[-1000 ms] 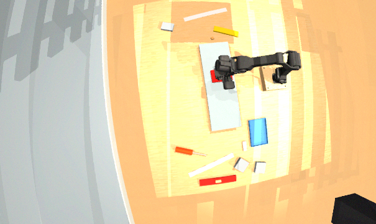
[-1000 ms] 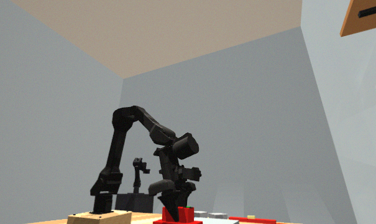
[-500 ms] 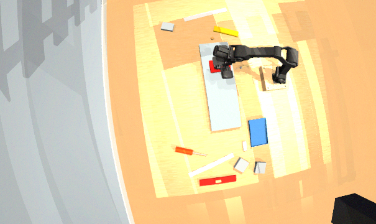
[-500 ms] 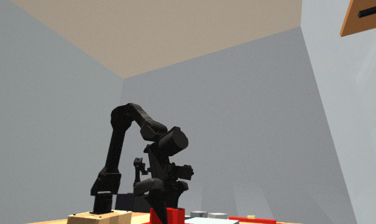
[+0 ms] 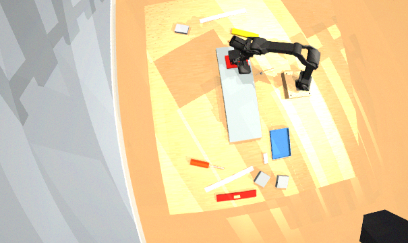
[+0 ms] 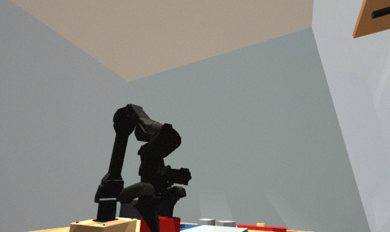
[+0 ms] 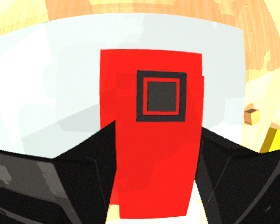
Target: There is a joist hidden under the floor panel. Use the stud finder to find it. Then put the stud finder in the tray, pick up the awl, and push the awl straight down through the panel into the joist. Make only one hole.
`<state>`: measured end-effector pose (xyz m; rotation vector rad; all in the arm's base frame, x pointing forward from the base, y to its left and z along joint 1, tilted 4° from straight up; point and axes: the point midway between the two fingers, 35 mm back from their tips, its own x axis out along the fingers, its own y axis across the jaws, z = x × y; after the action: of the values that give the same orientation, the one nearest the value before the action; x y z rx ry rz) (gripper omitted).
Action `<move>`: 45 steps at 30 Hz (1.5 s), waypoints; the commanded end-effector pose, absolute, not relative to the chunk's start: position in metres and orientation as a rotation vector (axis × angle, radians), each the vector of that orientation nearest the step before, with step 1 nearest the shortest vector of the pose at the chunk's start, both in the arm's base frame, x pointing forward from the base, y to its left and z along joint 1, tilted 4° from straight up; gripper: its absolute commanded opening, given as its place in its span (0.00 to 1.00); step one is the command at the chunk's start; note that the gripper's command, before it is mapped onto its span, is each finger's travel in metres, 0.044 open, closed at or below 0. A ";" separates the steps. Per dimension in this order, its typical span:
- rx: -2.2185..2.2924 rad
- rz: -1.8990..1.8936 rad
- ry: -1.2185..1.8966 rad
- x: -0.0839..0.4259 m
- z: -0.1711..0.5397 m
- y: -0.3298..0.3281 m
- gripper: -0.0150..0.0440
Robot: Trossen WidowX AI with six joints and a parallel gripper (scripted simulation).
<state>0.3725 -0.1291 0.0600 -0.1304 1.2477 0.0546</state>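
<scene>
My pincer (image 5: 239,62) (image 6: 162,220) (image 7: 152,125) is clamped on the red block-shaped stud finder (image 5: 231,62) (image 6: 173,223) (image 7: 151,145), over the pale grey panel (image 5: 242,111) (image 6: 214,227) (image 7: 71,90) beneath me. Its square window looks dark; sliding further towards the near panel end could tip it off the edge.

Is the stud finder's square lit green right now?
No, the square on the stud finder is dark grey.

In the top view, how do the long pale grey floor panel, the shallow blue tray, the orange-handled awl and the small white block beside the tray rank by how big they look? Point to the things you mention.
1. Long pale grey floor panel (image 5: 242,104)
2. Shallow blue tray (image 5: 280,143)
3. Orange-handled awl (image 5: 199,163)
4. Small white block (image 5: 265,158)
</scene>
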 end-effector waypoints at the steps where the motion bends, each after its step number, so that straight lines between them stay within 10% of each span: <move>1: -0.136 0.045 1.248 0.375 0.062 -0.148 0.25; 45: -0.162 0.081 1.247 0.377 0.161 -0.139 0.25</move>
<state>0.3723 -0.1508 0.1583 -0.1425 1.2556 0.0580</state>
